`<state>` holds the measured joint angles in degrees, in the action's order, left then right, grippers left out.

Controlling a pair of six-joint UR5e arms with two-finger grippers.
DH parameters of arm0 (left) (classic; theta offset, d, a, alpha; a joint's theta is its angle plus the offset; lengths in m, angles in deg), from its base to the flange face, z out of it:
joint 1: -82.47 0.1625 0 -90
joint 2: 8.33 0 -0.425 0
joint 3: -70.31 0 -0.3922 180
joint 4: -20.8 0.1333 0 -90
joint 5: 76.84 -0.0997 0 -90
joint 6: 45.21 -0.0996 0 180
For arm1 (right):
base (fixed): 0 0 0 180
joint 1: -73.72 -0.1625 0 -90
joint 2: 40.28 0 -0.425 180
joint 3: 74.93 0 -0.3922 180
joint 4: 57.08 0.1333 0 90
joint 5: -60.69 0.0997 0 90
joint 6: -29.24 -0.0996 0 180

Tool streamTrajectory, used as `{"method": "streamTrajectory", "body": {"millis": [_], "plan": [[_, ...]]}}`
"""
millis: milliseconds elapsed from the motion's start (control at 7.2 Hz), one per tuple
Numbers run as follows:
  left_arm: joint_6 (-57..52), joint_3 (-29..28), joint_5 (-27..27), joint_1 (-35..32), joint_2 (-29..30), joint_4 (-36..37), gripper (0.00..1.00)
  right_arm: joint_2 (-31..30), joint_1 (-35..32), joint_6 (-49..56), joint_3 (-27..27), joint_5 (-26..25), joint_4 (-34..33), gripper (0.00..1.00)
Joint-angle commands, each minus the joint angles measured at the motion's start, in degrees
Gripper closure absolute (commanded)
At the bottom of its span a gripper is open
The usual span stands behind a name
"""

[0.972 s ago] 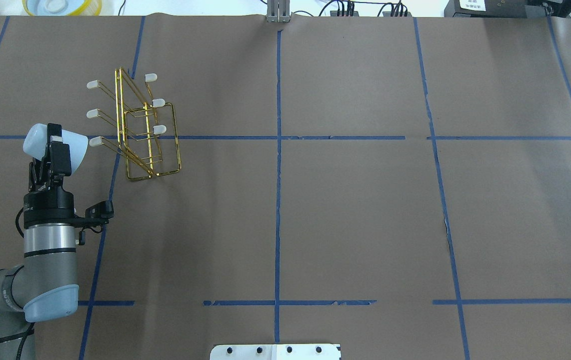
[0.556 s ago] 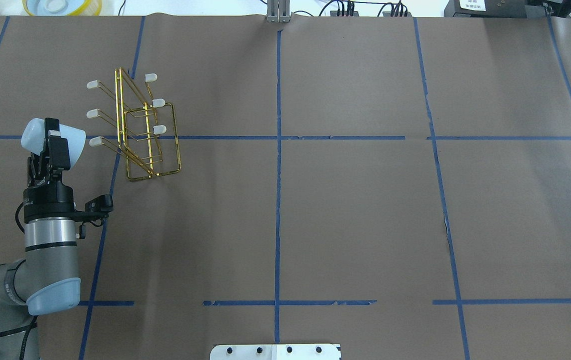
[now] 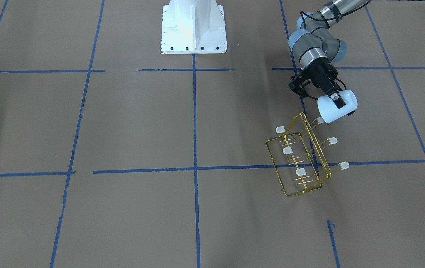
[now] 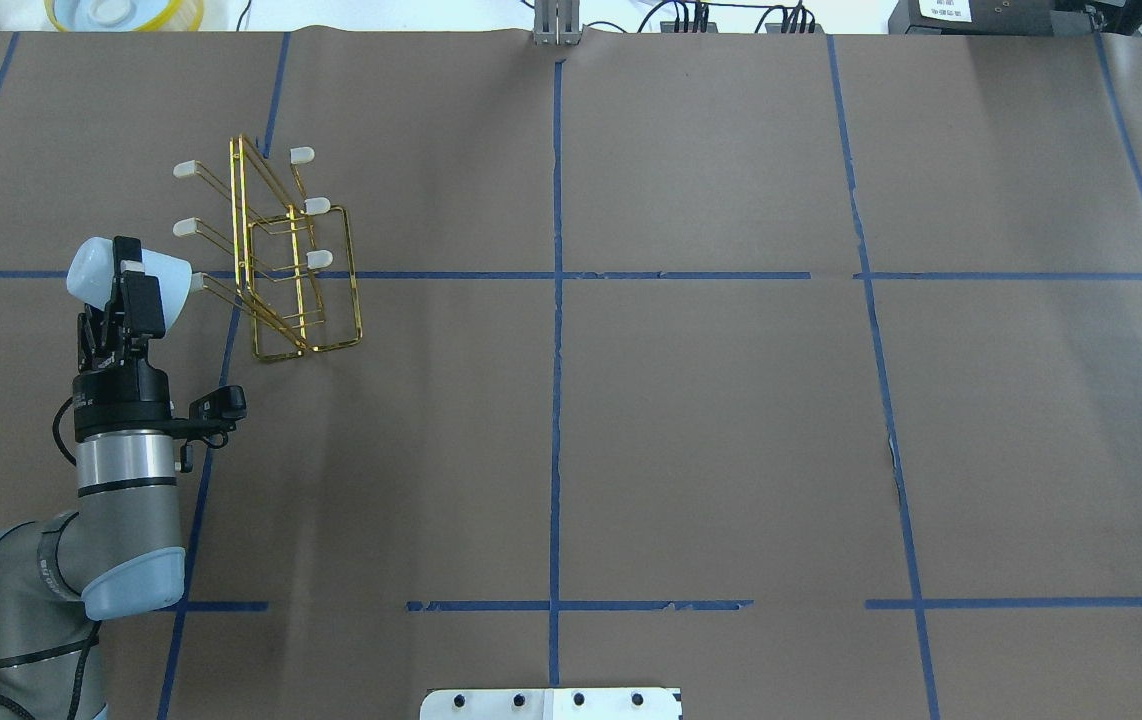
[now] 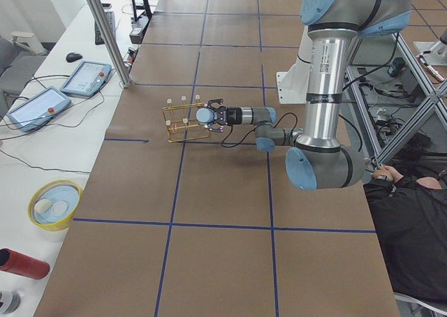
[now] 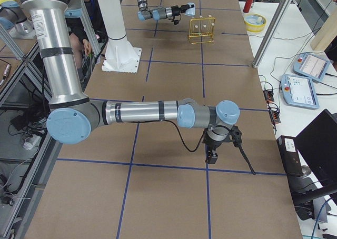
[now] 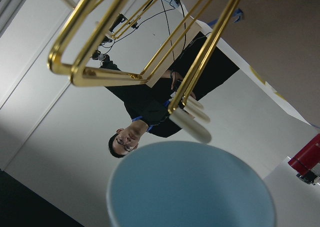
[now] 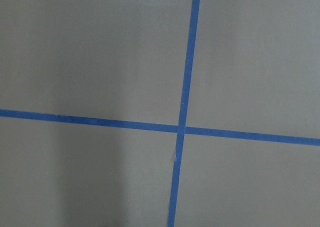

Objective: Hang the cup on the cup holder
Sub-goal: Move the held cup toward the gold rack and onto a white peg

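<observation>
- Cup (image 4: 91, 272): a smooth, pale blue-white plastic tumbler without a handle, tapering from a wide mouth to a narrower rounded base. It is held clear of the table (image 4: 711, 420), lying on its side across the left hand (image 4: 131, 272). The base sticks out on one side of the fingers and the mouth on the other, toward the cup holder (image 4: 238, 215).
- Left hand: clenched on the cup. Its two black fingers pinch the wall at about mid-length, one finger showing on top in the overhead view.
- Cup holder: thin, shiny gold wire, with a rectangular base loop flat on the table and an upright loop frame rising from it. Slim prongs branch to both sides, each ending in a rounded whitish cap. It stands just beyond the cup's mouth, off the hand's side rather than ahead of its fingertips.
- Nearest capped prong (image 4: 197, 283): it points at the hand and its cap sits right at the rim of the cup's mouth. In the left wrist view the cap (image 7: 192, 127) hangs just over the blue rim (image 7: 190, 187). Whether they touch cannot be told.
- Table: covered in matte brown paper, ruled into large squares by blue tape.
- Right hand (image 6: 211, 156): far off from the cup and holder, pointing down over a blue tape line. It is released, its fingers wide open.
</observation>
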<state>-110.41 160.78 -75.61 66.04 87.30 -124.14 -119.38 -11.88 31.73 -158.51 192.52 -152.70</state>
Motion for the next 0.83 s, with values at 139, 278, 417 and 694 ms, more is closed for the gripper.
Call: {"method": "streamTrajectory", "body": {"millis": [139,278,417,694], "plan": [[-0.1,-1.3,0.0,-1.2,1.4,0.0,1.00,0.0,0.0,0.1,0.0,0.0,0.0,0.00],[0.0,-2.7,0.1,-1.2,2.6,0.0,1.00,0.0,0.0,0.1,0.0,0.0,0.0,0.00],[-0.1,-3.5,0.2,-1.2,3.5,0.1,1.00,0.0,0.0,0.1,0.0,0.0,0.0,0.00],[0.1,-4.9,0.3,-1.2,4.4,1.1,1.00,0.0,0.0,0.1,0.0,0.0,0.0,0.00]]}}
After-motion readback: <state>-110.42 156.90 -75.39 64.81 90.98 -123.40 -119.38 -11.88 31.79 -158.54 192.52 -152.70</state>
